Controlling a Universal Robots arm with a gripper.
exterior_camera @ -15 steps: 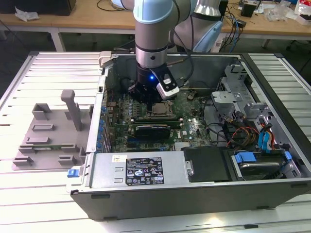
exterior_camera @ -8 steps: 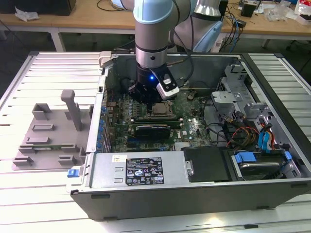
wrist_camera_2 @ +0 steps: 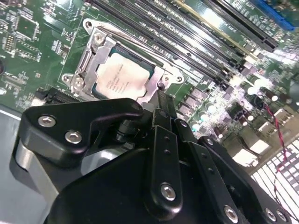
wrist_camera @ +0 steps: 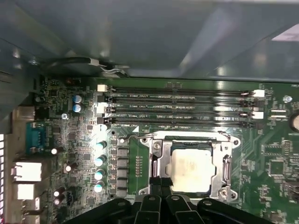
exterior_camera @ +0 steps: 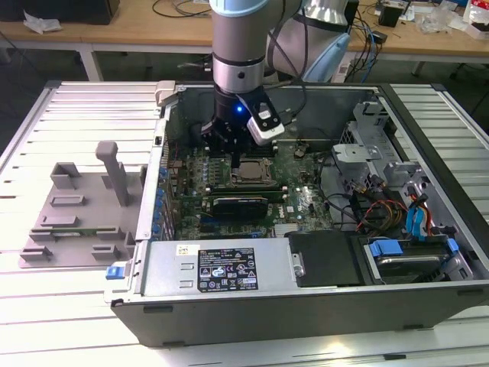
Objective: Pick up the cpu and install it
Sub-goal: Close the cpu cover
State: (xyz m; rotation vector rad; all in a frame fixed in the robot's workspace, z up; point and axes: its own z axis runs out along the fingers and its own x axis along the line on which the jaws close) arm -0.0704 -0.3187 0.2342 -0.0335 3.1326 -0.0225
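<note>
The cpu (wrist_camera: 191, 170) lay flat inside its socket frame (wrist_camera: 158, 154), apparently seated there, so the fingers (wrist_camera: 155, 186) just beside it were together, gripping nothing.

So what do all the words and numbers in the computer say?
The black sticker on the metal cover: too small to read.
The white sticker beside it: too small.
Print on the cpu: too faint.
White print by the memory slots: labels with DIMM and CPU1.
</note>
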